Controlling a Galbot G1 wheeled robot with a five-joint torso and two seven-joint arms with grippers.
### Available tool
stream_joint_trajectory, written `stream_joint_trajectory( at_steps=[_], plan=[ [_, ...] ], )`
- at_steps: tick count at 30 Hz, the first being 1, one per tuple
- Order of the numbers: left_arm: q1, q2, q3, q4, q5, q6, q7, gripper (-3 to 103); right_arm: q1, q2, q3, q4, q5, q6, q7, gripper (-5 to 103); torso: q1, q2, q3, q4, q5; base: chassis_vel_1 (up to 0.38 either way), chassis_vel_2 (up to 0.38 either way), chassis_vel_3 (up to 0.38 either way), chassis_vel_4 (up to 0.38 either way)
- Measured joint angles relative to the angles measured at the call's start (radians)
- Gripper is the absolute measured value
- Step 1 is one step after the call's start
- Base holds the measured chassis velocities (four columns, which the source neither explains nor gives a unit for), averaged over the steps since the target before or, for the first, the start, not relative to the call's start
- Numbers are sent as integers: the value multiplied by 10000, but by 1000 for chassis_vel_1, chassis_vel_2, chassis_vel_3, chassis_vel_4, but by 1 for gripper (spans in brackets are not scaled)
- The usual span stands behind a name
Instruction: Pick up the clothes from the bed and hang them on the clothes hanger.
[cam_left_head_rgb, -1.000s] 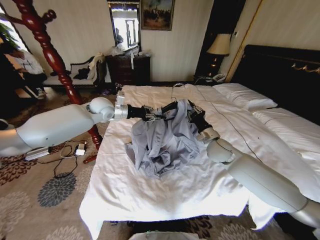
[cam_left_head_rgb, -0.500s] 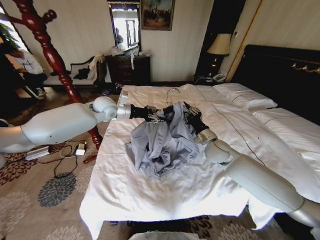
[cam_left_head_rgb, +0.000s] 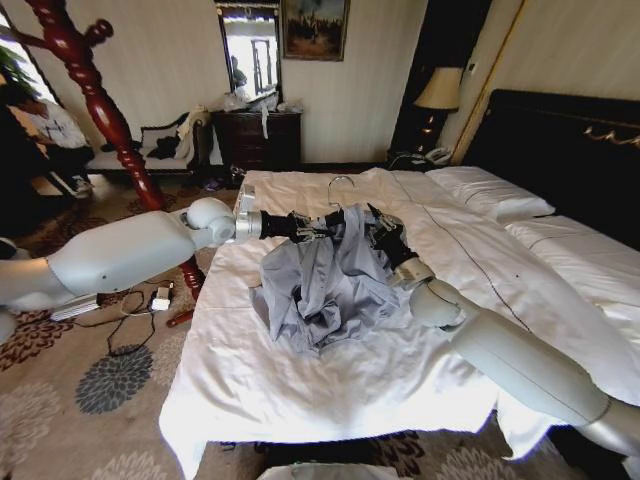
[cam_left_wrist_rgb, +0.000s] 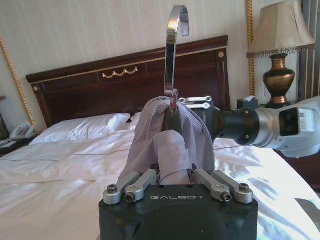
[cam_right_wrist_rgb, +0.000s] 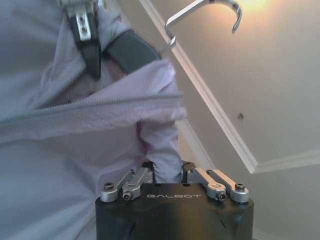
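Where the jacket is: the clothes (cam_left_head_rgb: 325, 280) hang in a bunch just above the bed (cam_left_head_rgb: 330, 370), held up at the top by both arms, with the low part touching the white cover.
Where the hanger is: the clothes hanger (cam_left_head_rgb: 338, 208) sits at the top of the bunch, inside the collar; its hook (cam_left_wrist_rgb: 173, 47) sticks up out of the cloth.
Left gripper: the left gripper (cam_left_head_rgb: 318, 228) is at the side of the hanger nearer the red wooden coat stand (cam_left_head_rgb: 100, 105), fingers pinched on a fold of the jacket.
Right gripper: the right gripper (cam_left_head_rgb: 378, 232) is at the hanger's other side, nearer the black headboard (cam_left_head_rgb: 560, 150), also pinched on a fold of the jacket.
What matters most: the hanger's long bar runs from one gripper to the other, and both are just beside it, about as near as each other. The jacket drops down from that bar. I think one shoulder looks on and the rest needs pulling over.
How things feel: the jacket is thin, soft, grey-blue and crinkly, with a zip edge (cam_right_wrist_rgb: 90, 107). The hanger is slim, hard and black; the hook is shiny metal, thin and curved. The bed cover is white and wrinkly.
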Motion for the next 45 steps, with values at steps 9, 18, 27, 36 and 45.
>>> stream_joint_trajectory(
  at_steps=[9, 18, 27, 36, 45],
  plan=[
    [60, 260, -96, -173, -53, 0, -70, 17, -67, -186, 139, 280, 539, -36, 37, 63, 0, 0, 0, 3, 0, 0, 0, 0, 0],
    [364, 667, -480, -184, -82, 0, -216, 17, -1368, -977, 899, 1279, 2462, -139, 466, 90, 0, 0, 0, 0, 3, 0, 0, 0, 0],
    [1159, 1478, -1610, -438, -593, -150, -791, 17, -4691, -1436, 4246, 3070, 7534, -1112, 1446, 100, 0, 1, 0, 1, -1, 0, 0, 0, 0],
    [2349, 2530, -2983, -1111, -675, 138, -1026, 17, -8753, -477, 7830, 3730, 8561, -428, 619, 100, -2, 2, -2, -9, 2, 0, 0, 0, 0],
    [4244, 4014, -5358, -2097, -1141, 1012, -2309, 17, -8808, -400, 7921, 3744, 8483, -408, 542, 100, -2, 2, -1, 3, -5, 0, 0, 0, 0]
  ],
)
